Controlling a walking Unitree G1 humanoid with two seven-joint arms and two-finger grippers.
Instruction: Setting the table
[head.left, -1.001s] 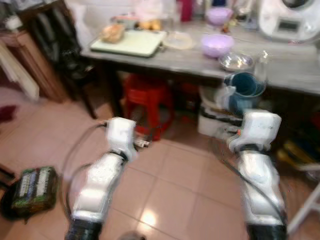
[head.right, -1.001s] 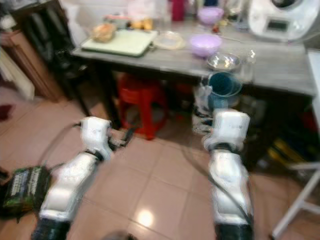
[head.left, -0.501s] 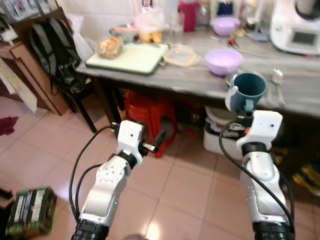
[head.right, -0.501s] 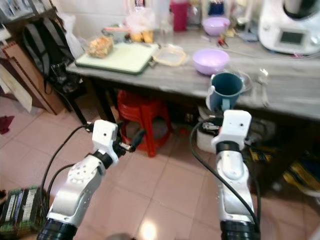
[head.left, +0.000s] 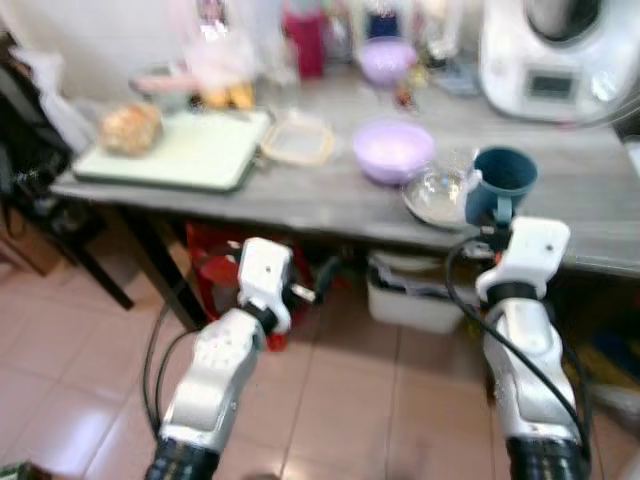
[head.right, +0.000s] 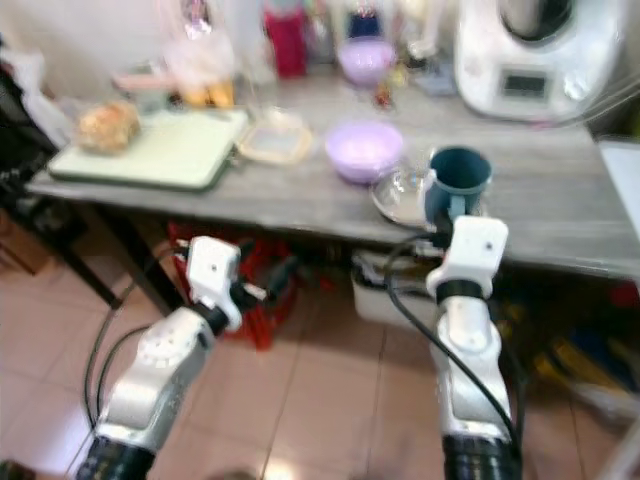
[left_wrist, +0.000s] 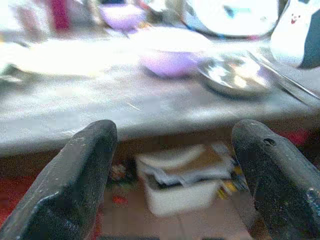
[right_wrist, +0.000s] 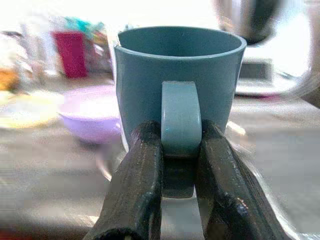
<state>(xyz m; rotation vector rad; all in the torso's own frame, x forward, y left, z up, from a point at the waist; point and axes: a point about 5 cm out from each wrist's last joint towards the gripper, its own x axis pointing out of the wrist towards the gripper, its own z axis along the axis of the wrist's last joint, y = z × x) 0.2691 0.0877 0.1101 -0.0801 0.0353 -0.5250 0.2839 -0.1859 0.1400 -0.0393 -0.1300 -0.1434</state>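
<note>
Our right gripper pinches the handle of the teal mug, one black finger on each side of the loop, and holds it upright over the near part of the grey table, just beside the metal dish and near the lilac bowl. To set it down well, we judge we should carry the mug clear of the dish before lowering, pick a bare patch of tabletop, keep the mug level, and let its base settle fully before easing the fingers apart, since a grip on the handle alone lets the mug swing. We should also mind the big white appliance behind. Our left gripper hangs in front of the table edge with its fingers spread wide and nothing between them, pointing toward a white box under the table. A green tray with a bread roll lies at the table's left end.
</note>
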